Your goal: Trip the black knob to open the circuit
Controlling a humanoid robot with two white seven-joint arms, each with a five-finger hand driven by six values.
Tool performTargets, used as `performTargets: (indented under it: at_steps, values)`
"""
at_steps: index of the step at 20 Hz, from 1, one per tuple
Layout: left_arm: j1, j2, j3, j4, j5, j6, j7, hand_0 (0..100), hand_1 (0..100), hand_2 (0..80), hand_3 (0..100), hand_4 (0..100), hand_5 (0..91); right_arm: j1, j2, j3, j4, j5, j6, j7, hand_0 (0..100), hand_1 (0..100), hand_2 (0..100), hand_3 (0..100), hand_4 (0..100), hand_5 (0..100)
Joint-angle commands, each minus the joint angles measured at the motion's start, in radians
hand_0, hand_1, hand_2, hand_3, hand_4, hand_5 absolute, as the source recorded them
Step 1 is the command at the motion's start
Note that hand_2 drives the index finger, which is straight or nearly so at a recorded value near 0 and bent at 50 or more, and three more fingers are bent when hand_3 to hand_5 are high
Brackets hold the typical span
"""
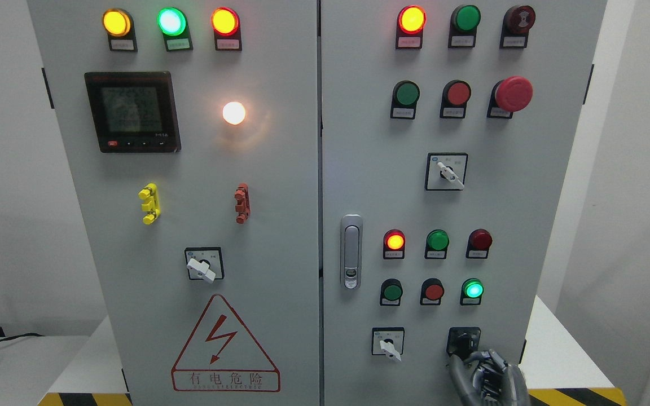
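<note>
Grey cabinet (280,169): steel, two doors, fills most of the view; seam runs down the middle.
Black knob (464,341): low on right door, far right of bottom row, on a black square plate.
Right hand (486,375): comes up from bottom edge at right, just below the knob; fingers curled, fingertips (474,356) touching knob's lower edge. Can't tell if it's a real grip or just contact.
Left hand: not showing.
White selector (390,344): left of black knob, same row, handle pointing down-right.
Door latch (351,251): silver, near left edge of right door.
Lamps above knob: green lamp (473,290) lit; red lamp (394,241) lit further up-left.
E-stop (513,93): big red mushroom button, upper right.
Left door: meter display (132,111) at top, round white light (233,113) lit beside it, red warning triangle (225,344) w/ lightning bolt at bottom.
Floor edge: yellow-black hazard tape (576,396) at lower right.
</note>
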State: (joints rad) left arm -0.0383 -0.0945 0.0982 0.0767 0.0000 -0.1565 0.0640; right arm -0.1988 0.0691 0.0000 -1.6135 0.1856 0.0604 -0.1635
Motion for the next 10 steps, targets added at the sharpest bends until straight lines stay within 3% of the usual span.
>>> performTargets:
  at_steps: [1,10]
  values:
    - [0.000,-0.001,0.000,0.000,0.005,0.000,0.000,12,39,0.0,0,0,0.0,-0.001,0.000,0.028,0.000,0.000,-0.001,-0.001,40,63,56,97,100,100]
    - [0.000,0.001,0.000,0.000,0.005,0.000,0.000,12,39,0.0,0,0,0.0,-0.001,0.000,0.023,0.003,0.002,-0.001,-0.001,40,63,56,97,100,100]
